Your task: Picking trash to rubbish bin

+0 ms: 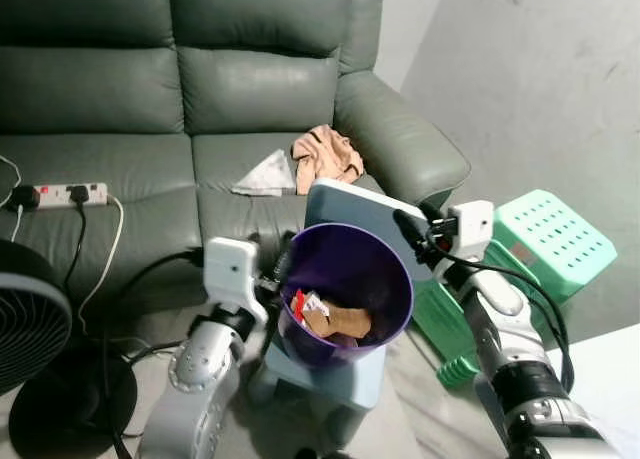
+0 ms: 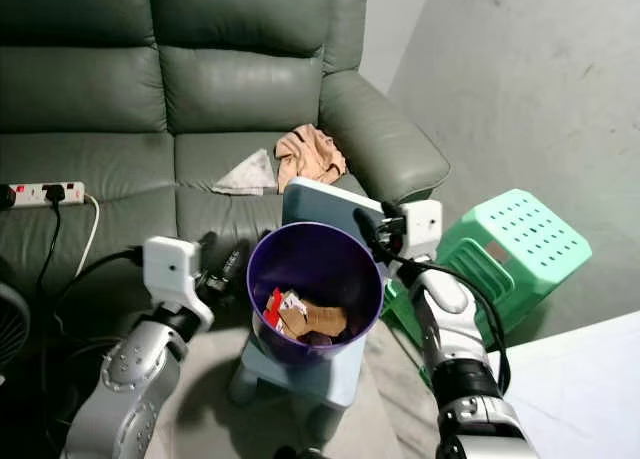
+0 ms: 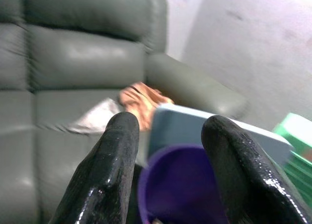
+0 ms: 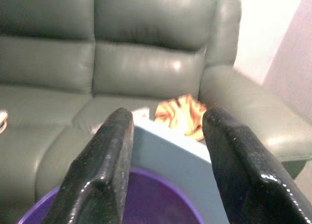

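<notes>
A round purple plastic rubbish bin point(image 1: 348, 289) stood on a pale blue plastic stool point(image 1: 330, 374) just in front of the grey-green leather sofa point(image 1: 150, 99), with the stool's flat blue panel point(image 1: 360, 211) rising behind the bin's far rim. Inside the bin lay crumpled trash point(image 1: 335, 319): a brown paper piece and a red-and-white wrapper, whose print was too small to read. The left gripper point(image 1: 281, 271) sat just beside the bin's left rim, its two black fingers point(image 3: 105, 175) apart with nothing between them; in the left wrist view the purple rim showed in the gap below them. The right gripper point(image 1: 412, 231) hovered at the bin's far right rim, near the blue panel, its fingers point(image 4: 102, 170) likewise spread and empty. Farther back, on the sofa seat, a crumpled peach-coloured cloth point(image 1: 326, 155) lay beside a white triangular piece of paper point(image 1: 265, 174), both well apart from either gripper. A white power strip point(image 1: 60, 194) with black plugs rested on the left seat cushion. A mint-green perforated plastic stool point(image 1: 540, 244) lay tipped to the right of the bin, and a black standing fan point(image 1: 40, 349) stood at the near left.
</notes>
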Available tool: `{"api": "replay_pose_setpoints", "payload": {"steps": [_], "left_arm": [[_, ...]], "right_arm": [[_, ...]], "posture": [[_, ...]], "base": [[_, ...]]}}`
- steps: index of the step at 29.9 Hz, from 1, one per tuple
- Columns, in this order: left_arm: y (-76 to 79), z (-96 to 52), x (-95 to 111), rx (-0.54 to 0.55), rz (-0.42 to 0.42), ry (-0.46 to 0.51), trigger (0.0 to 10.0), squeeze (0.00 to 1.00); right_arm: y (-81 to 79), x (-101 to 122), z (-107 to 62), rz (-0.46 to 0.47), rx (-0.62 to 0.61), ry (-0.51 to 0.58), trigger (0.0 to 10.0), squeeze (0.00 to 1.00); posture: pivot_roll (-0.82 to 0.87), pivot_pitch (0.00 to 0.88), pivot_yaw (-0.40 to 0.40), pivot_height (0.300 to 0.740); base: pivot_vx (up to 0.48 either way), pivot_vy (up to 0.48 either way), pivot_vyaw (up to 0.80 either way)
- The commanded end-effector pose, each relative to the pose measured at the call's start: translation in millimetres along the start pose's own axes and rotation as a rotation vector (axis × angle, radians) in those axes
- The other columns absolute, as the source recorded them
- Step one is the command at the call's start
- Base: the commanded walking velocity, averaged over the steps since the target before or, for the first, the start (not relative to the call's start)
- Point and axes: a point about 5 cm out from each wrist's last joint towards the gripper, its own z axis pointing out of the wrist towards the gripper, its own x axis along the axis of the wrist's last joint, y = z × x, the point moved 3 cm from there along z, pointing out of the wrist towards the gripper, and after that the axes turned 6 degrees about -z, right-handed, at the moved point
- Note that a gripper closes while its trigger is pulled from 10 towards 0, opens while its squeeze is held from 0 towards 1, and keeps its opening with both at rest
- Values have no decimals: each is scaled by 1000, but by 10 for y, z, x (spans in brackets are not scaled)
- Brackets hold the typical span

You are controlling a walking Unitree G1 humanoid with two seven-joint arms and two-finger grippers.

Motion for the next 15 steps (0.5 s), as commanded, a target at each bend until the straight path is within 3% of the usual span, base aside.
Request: {"api": "replay_pose_setpoints", "payload": {"steps": [1, 6, 15], "left_arm": [[-44, 38, 20, 20, -6, 13, 10000, 0], [-320, 244, 174, 105, -13, 74, 10000, 0], [-403, 353, 226, 125, -41, 108, 10000, 0]], "right_arm": [[121, 88, -42, -2, -54, 38, 10000, 0], [260, 169, -208, -19, -171, 83, 10000, 0], [383, 161, -381, -14, -282, 60, 10000, 0]], "posture": [[75, 6, -200, 740], [53, 0, -176, 740], [39, 0, -166, 740]], "base": [[0, 0, 0], [0, 0, 0], [0, 0, 0]]}}
